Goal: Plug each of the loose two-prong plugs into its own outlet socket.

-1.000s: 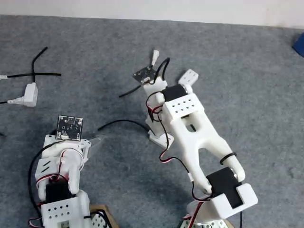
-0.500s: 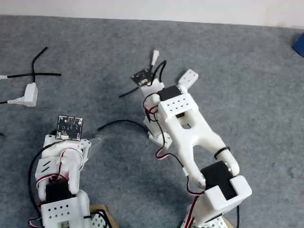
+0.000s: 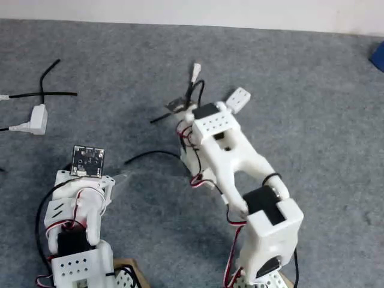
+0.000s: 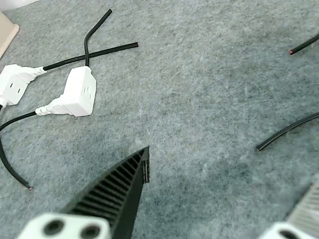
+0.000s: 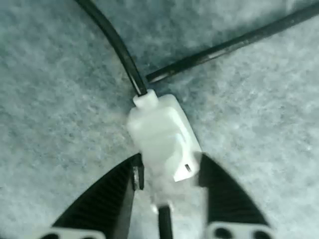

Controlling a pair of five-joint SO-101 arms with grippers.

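Note:
A white socket [image 5: 162, 132] on a black cable lies on the grey carpet, with a white plug standing in it. My right gripper [image 5: 167, 167] is opening around the plug, one black finger [image 5: 124, 186] on each side. From above, the right arm [image 3: 225, 141] stretches to the middle of the table, with its wrist over the plug. Just beyond the wrist lie another white plug [image 3: 196, 72] and a white block [image 3: 238, 99]. Two white sockets [image 4: 79, 91] [image 4: 12, 84] with short leads rest at the far left, one of them also seen from above. My left gripper [image 4: 219, 194] hangs open over bare carpet.
Loose black cable pieces [image 3: 51, 84] cross near the sockets, and another cable [image 3: 153, 157] runs between the two arms. The left arm [image 3: 81, 204] sits at the near left. A blue object [image 3: 378, 55] is at the right edge. Open carpet lies to the right.
The right arm has swung its elbow and base to the left, and its wrist has drawn slightly nearer. The left arm and the sockets have not moved.

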